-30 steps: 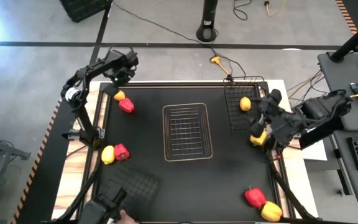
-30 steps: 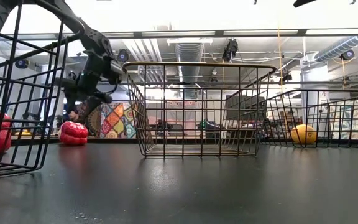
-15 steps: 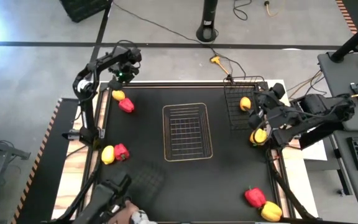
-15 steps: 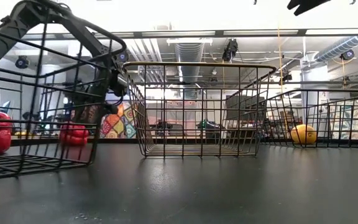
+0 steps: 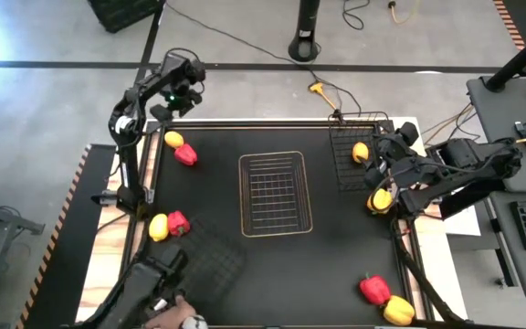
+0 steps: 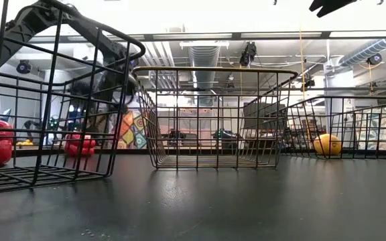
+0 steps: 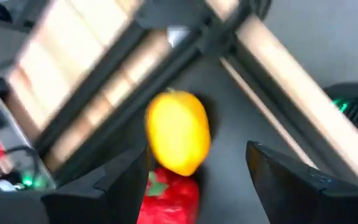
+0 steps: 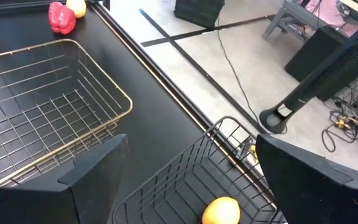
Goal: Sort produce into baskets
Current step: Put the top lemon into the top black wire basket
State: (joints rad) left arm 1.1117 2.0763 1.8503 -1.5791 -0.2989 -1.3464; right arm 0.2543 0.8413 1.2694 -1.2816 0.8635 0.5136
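Both grippers spread wide and holding nothing, produce scattered around three wire baskets.

The left gripper (image 5: 179,84) hovers past the table's far left corner above a lemon (image 7: 177,131) touching a red bell pepper (image 7: 169,196). The right gripper (image 5: 379,160) hangs over the right-hand black basket (image 5: 345,163), which holds one lemon (image 8: 220,210) (another lies just outside it (image 5: 381,199)). The paler basket (image 5: 274,193) sits centre. A person's hand (image 5: 187,322) is at the near-left black basket (image 5: 210,265). Two pepper pairs lie at left (image 5: 178,222) and near right (image 5: 373,290).
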